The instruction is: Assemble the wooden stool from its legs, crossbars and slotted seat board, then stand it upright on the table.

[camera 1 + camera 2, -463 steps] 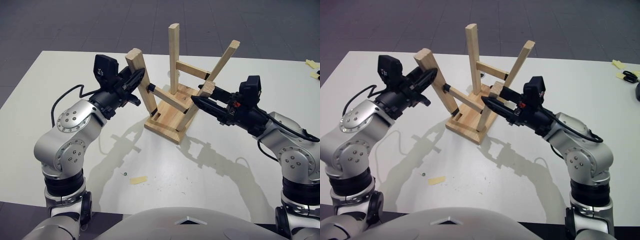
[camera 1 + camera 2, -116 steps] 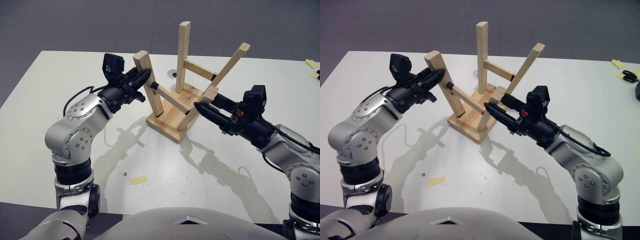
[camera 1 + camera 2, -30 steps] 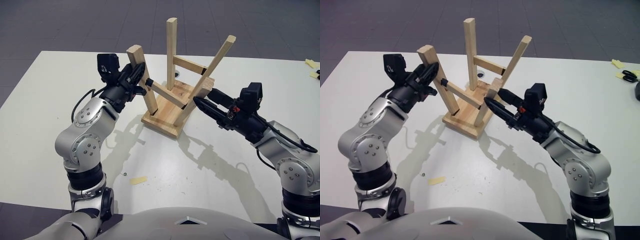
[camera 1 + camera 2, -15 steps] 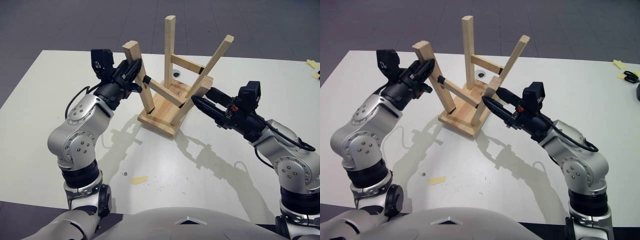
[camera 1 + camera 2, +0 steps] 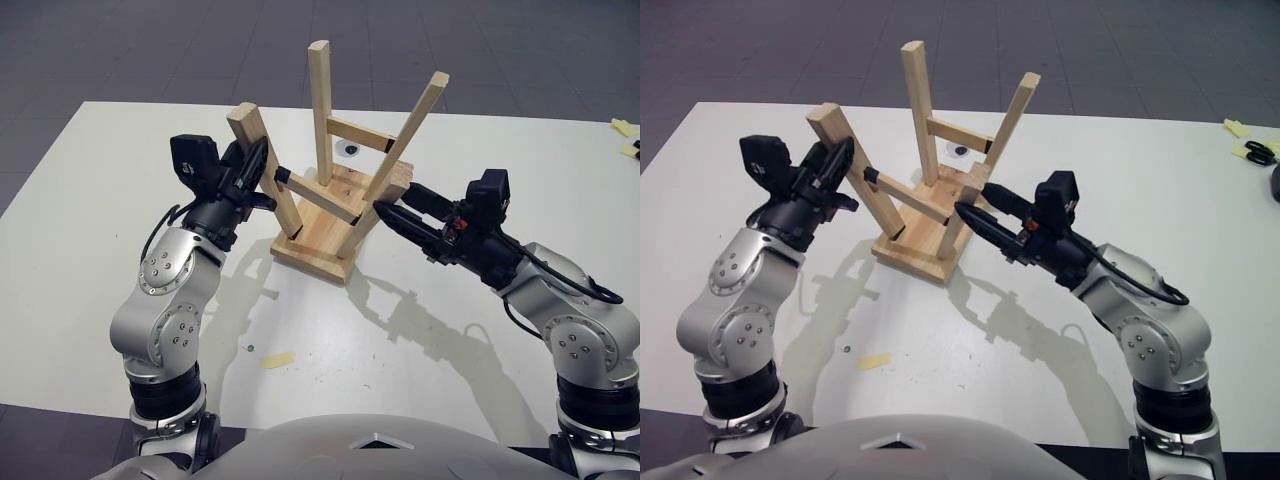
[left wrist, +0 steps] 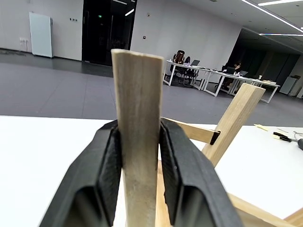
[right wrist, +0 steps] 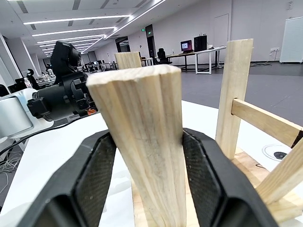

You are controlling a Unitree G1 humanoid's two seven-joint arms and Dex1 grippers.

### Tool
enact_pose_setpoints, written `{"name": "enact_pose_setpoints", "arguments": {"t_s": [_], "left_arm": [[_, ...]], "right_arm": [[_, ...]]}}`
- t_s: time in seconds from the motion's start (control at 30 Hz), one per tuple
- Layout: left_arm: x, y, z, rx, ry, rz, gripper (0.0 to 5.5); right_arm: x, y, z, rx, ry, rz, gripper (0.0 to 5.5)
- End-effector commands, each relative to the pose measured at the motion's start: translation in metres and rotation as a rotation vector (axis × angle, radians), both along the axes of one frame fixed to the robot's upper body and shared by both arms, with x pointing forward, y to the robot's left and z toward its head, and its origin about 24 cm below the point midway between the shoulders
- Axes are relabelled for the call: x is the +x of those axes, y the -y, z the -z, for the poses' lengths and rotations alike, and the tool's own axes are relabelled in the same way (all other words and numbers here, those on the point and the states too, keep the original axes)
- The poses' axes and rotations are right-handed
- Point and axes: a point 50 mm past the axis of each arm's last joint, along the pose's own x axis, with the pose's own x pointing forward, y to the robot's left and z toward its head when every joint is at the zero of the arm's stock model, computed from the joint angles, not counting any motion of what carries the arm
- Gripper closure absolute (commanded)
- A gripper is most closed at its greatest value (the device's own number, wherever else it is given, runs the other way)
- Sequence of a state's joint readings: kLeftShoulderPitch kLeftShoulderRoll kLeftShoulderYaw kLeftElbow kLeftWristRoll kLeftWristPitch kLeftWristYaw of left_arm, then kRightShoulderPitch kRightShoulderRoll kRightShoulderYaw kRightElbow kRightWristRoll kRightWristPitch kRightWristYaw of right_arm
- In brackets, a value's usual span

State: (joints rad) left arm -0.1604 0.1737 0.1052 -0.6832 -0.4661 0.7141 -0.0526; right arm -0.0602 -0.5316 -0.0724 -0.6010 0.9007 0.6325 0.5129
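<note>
Clamping left gripper (image 5: 258, 172) and right gripper (image 7: 147, 142) on two legs (image 5: 245, 125) above the seat board (image 5: 310, 255); releasing right gripper and moving it to the far leg likely next.

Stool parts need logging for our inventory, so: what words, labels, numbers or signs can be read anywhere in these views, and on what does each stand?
No text can be read.
stool: bare wood, with no print, number or label visible.
green sign above the dark doorway far behind, in the left wrist view: too small to read.
</note>
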Motion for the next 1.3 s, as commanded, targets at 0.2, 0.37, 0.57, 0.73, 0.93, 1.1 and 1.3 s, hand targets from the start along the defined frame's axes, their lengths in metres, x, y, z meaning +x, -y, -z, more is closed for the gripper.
{"name": "enact_pose_setpoints", "arguments": {"t_s": [0.2, 0.37, 0.57, 0.73, 0.93, 1.1, 1.3], "left_arm": [[0.002, -0.003, -0.028, 0.078, 0.184, -0.086, 4.45], [0.009, -0.004, -0.018, 0.063, 0.133, -0.069, 4.45], [0.019, -0.003, -0.005, -0.009, 0.056, -0.004, 4.47], [0.020, 0.006, -0.014, -0.062, 0.060, 0.177, 4.47], [0.018, 0.018, -0.023, -0.039, 0.069, 0.368, 4.47], [0.019, 0.026, -0.028, -0.013, 0.076, 0.460, 4.47], [0.018, 0.032, -0.021, 0.032, 0.067, 0.460, 4.47]], "right_arm": [[0.003, 0.003, 0.007, -0.021, -0.046, 0.027, 3.31], [0.007, 0.006, -0.003, 0.035, -0.060, 0.013, 2.53], [0.008, 0.015, -0.047, 0.359, -0.073, -0.126, 1.50], [0.026, 0.035, -0.079, 0.538, -0.049, -0.072, 0.74], [0.049, 0.035, -0.078, 0.468, -0.050, 0.006, 0.10], [0.060, 0.021, -0.064, 0.345, -0.061, -0.022, 0.10], [0.067, 0.001, -0.038, 0.153, -0.069, -0.062, 0.10]]}}
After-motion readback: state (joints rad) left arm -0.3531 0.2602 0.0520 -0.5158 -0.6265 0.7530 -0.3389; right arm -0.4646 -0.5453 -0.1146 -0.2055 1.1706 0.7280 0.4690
